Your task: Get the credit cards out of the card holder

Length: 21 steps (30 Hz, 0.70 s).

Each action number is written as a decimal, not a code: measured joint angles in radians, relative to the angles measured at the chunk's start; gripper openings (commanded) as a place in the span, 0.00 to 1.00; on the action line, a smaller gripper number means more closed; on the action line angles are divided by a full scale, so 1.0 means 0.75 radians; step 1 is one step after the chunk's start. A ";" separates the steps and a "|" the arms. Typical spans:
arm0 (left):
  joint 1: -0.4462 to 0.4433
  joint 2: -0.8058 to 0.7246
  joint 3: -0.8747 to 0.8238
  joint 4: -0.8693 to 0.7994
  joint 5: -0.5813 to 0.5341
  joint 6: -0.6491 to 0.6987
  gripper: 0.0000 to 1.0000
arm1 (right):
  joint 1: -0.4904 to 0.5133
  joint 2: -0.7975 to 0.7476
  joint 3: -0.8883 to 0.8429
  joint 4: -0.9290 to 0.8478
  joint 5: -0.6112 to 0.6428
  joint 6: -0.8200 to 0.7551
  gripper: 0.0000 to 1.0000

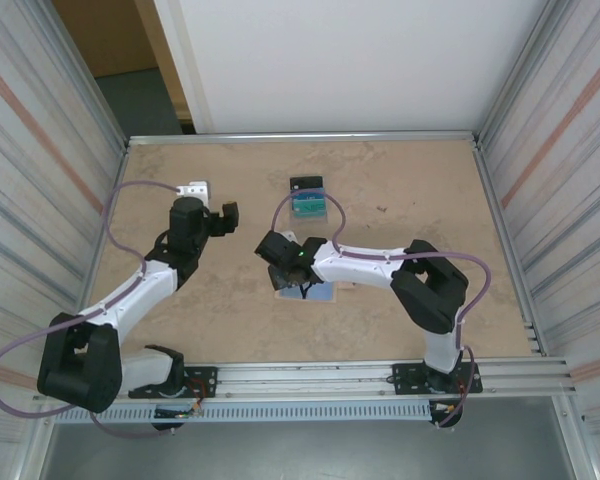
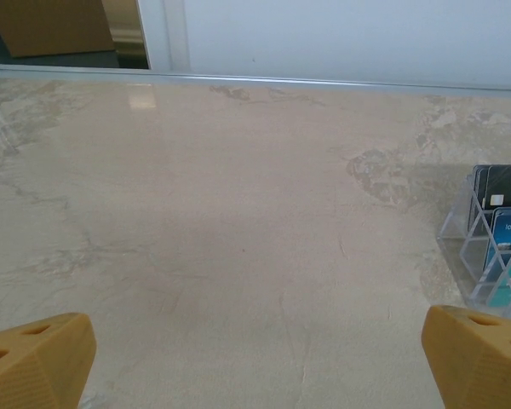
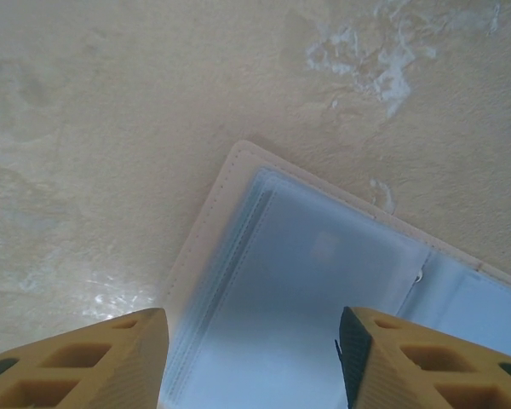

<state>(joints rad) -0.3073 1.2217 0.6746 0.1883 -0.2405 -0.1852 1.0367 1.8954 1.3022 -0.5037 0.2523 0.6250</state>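
Presently my right claw (image 3: 251, 334) hangs released over the card holder (image 3: 324, 256), judged light, floppy and slick; best pinched at an edge.

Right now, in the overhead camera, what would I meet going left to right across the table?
left gripper → clear card stand → right arm's elbow

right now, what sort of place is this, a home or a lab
Most likely a lab test cell, not a home: a left arm and right arm bolted to a metal rail at a marbled tabletop, fenced by ribbed panel walls.
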 measured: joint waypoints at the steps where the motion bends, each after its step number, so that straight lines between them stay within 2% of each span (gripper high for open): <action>1: 0.000 -0.002 -0.001 0.001 0.000 0.000 0.99 | 0.000 0.009 0.001 -0.003 -0.004 0.000 0.54; 16: 0.000 -0.003 -0.001 0.005 0.006 0.000 0.99 | -0.001 0.068 0.003 -0.008 -0.084 0.016 0.54; 21: 0.000 -0.002 -0.001 0.005 0.017 -0.001 0.99 | -0.001 0.068 -0.010 -0.004 -0.083 0.030 0.50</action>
<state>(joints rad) -0.3073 1.2201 0.6739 0.1917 -0.2279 -0.1856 1.0359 1.9465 1.2949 -0.5064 0.1898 0.6472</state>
